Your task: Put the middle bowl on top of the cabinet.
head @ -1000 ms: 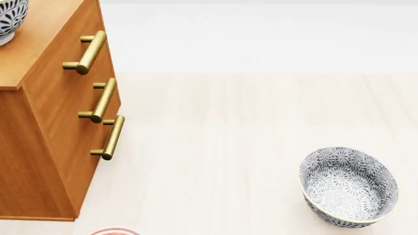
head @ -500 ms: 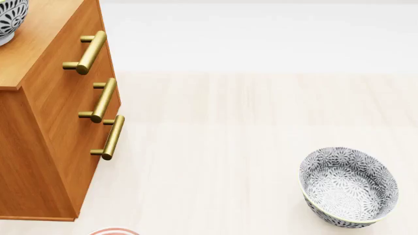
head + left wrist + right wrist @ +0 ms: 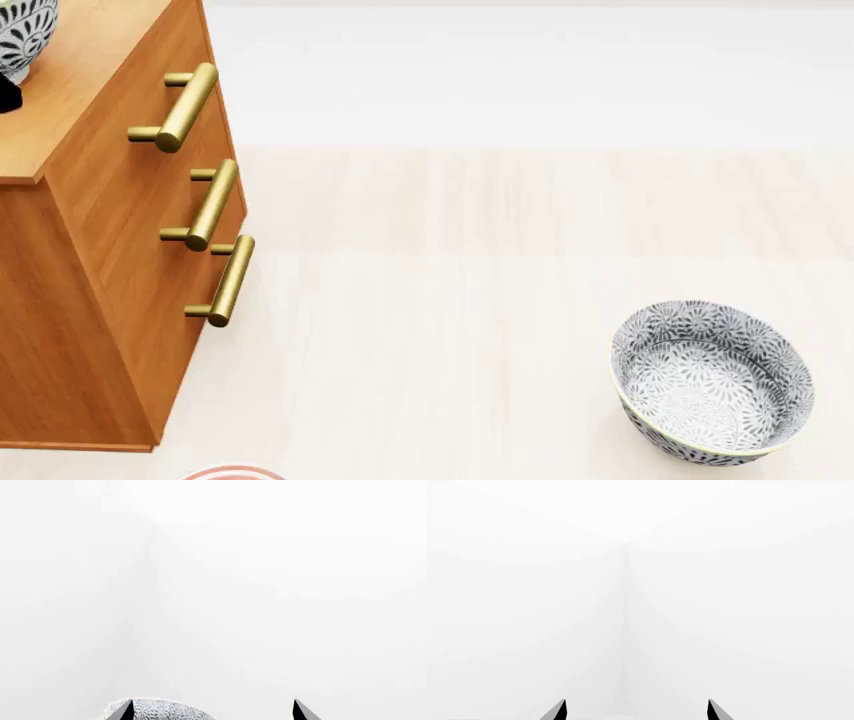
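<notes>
Pale wood floor [image 3: 507, 300] runs back to a white wall, and both wrist views face blank white walls. At the head view's left stands the cabinet [image 3: 80, 300], orange-brown, with three brass handles [image 3: 214, 205] down its front. On its lighter top, cut by the frame's upper left corner, sits a patterned bowl [image 3: 24, 30]; a small dark shape touches its lower edge, too little of it showing to tell what it is. A second bowl [image 3: 711, 383] with the same grey-and-white floral pattern rests on the floor at lower right, well apart from the cabinet. A sliver of a red-ringed plate [image 3: 234, 472] shows at the bottom edge.

The left hand [image 3: 212, 711] is spread wide, its two dark fingertips [image 3: 301, 711] far apart, with the bowl's patterned rim just beside one of them; it grips nothing. The right hand [image 3: 636, 711] is likewise spread and empty.
</notes>
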You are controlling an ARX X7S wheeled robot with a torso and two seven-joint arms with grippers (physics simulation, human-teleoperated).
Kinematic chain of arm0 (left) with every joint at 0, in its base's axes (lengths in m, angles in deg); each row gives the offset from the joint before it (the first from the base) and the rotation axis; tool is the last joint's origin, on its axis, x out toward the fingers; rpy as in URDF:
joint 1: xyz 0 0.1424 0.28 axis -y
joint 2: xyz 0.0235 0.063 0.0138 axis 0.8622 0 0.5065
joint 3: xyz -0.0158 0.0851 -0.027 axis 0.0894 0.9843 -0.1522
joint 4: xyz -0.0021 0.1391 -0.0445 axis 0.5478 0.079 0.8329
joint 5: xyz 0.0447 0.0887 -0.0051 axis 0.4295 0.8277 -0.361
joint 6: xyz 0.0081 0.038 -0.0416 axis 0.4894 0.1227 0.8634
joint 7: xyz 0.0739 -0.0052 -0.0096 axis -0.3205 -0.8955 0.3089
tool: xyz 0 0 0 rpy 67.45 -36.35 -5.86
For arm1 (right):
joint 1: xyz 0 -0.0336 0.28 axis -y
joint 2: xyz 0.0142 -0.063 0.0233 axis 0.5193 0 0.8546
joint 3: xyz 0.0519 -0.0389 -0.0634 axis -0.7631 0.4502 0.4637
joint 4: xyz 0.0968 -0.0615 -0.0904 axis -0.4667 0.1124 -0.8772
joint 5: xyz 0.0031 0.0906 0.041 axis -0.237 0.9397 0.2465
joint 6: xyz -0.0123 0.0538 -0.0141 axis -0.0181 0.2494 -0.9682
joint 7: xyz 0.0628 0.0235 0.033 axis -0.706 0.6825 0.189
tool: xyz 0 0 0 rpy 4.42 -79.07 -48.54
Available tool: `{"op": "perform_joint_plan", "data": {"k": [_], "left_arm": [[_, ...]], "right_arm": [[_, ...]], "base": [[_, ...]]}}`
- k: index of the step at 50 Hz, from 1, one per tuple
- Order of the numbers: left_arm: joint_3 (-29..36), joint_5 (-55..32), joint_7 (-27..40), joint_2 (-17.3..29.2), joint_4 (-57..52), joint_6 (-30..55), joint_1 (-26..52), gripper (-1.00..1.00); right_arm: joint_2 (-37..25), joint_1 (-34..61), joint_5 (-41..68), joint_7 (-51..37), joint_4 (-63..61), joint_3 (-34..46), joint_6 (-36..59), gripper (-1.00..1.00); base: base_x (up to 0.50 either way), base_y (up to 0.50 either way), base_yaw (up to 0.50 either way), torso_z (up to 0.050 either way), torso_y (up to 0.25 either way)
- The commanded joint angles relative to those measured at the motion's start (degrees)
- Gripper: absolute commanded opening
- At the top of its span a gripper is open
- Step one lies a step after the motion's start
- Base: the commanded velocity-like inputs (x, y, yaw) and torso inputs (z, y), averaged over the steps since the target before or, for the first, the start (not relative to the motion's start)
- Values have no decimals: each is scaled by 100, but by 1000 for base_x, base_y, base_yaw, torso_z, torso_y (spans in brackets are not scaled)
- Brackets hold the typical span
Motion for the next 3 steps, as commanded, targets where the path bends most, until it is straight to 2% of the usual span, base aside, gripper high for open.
{"op": "perform_joint_plan", "data": {"k": [1, 3], "left_arm": [[133, 890, 300, 307, -704, -132, -437, 100], [152, 1059, 393, 342, -816, -87, -492, 100]], "right_arm": [[-21, 14, -42, 20, -4, 47, 27, 100], [-20, 12, -30, 20, -1, 45, 17, 100]], "base": [[0, 0, 0, 0, 0], [0, 0, 0, 0, 0]]}}
